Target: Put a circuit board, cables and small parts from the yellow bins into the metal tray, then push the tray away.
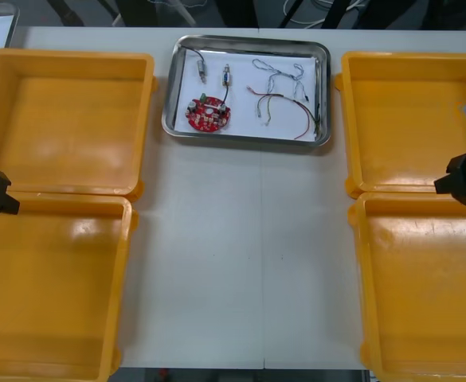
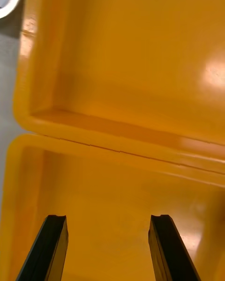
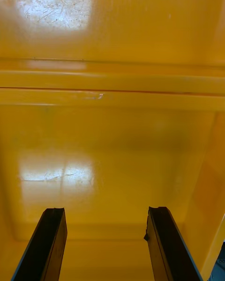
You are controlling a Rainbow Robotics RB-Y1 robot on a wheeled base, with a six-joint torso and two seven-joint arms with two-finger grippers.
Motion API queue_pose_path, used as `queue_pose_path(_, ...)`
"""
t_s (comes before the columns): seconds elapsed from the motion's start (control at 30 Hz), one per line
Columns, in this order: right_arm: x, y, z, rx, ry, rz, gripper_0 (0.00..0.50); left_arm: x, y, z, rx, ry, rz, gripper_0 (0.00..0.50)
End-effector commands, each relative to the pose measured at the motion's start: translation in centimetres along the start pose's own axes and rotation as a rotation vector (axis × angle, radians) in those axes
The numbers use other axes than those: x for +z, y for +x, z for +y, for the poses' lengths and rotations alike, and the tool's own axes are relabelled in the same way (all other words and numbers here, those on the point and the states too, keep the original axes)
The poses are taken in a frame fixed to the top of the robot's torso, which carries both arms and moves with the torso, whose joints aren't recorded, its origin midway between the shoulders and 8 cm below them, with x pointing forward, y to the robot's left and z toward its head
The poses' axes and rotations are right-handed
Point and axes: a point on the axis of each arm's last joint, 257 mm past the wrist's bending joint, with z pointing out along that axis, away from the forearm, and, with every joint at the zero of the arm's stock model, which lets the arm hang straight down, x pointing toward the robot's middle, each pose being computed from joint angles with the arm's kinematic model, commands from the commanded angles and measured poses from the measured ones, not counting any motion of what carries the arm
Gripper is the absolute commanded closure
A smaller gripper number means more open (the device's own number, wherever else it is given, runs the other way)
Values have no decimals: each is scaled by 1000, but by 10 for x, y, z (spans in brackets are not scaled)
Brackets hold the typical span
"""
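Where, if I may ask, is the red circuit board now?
In the front view the circuit board lies at the near left corner of the metal tray.

Light tabletop (image 1: 233, 286) w/ thin seam down mid, dark area (image 1: 248, 9) beyond far edge

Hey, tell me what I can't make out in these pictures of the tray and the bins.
Front view: the small metal parts in the metal tray are too small to identify.
Front view: side edges cut off both arms; wrist views show the left tool and right tool open above yellow bins.
Right wrist view: the picture's corner cuts off the tray.
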Motion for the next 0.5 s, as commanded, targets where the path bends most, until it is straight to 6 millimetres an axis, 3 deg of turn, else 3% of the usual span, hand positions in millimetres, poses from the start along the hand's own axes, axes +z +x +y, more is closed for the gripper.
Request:
queue_pose_path(0.03,-17,11,-44,74,97,-14,0,-14,-2,17,100,-56,-21,0)
queue_pose_path(0.2,-13,32,-67,160,105,27,0,-14,-2,17,100,-56,-21,0)
queue_pose_path(0.5,-5,58,-83,228,142,76,0,-14,-2,17,100,-56,-21,0)
